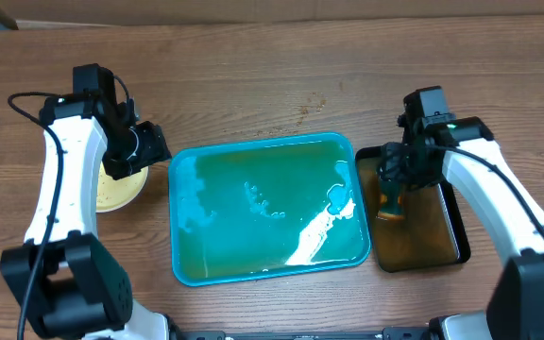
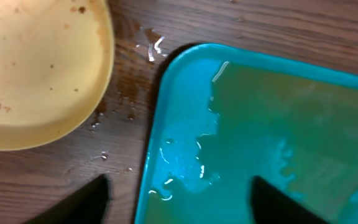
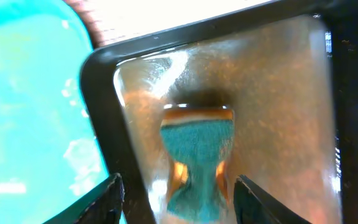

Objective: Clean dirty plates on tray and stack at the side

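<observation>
My left pincer (image 2: 185, 202) hangs open, its two dark fingers (image 2: 86, 199) well apart with nothing gripped between them. Ahead of it and to its left lies a pale cream plate (image 2: 36, 68), flat on the wooden surface (image 1: 253, 85), with small brown specks scattered over its face. Whether more plates lie beneath it I cannot tell. Right under this pincer, and stretching off to its right, is a corner of the teal tray (image 1: 175, 227). Its raised rim is close beside the plate but not touching it. On the strip of wood between the two, just ahead of my left finger, lie drops of water. The teal tray holds a shallow layer of greenish water, and a white streak of reflected light runs across the part nearest my right pincer.

My right pincer (image 3: 178, 196) hangs over a smaller black tray (image 3: 101, 112), which sits just beside the teal tray on the side away from my left pincer. Its fingers stand apart too. Below the gap between them a teal sponge (image 3: 197, 146) with an orange-brown edge lies in brownish liquid. I cannot tell whether my fingers touch it, but they are not closed on it.
</observation>
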Controlling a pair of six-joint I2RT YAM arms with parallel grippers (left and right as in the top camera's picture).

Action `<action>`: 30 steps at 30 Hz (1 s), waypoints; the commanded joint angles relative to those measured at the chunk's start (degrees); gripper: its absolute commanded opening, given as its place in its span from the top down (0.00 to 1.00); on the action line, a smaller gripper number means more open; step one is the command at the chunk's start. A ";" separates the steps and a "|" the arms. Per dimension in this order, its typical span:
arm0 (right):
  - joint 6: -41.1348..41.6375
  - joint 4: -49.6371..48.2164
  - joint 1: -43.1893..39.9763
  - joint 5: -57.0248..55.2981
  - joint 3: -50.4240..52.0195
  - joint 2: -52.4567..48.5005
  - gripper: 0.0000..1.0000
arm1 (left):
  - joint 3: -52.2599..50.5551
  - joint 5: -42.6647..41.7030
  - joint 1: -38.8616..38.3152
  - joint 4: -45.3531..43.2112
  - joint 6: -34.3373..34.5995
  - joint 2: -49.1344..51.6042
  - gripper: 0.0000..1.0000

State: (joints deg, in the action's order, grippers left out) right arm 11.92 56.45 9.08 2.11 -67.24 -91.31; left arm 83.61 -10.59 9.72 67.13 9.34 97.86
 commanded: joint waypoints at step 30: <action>0.04 2.36 -0.11 -3.39 11.63 51.15 0.00 | -30.71 -1.49 -4.92 -8.33 -4.09 -61.96 0.00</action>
State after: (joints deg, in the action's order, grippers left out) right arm 11.94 58.74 9.08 0.19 -57.89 -44.03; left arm 54.46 -11.42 4.95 59.11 4.19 38.65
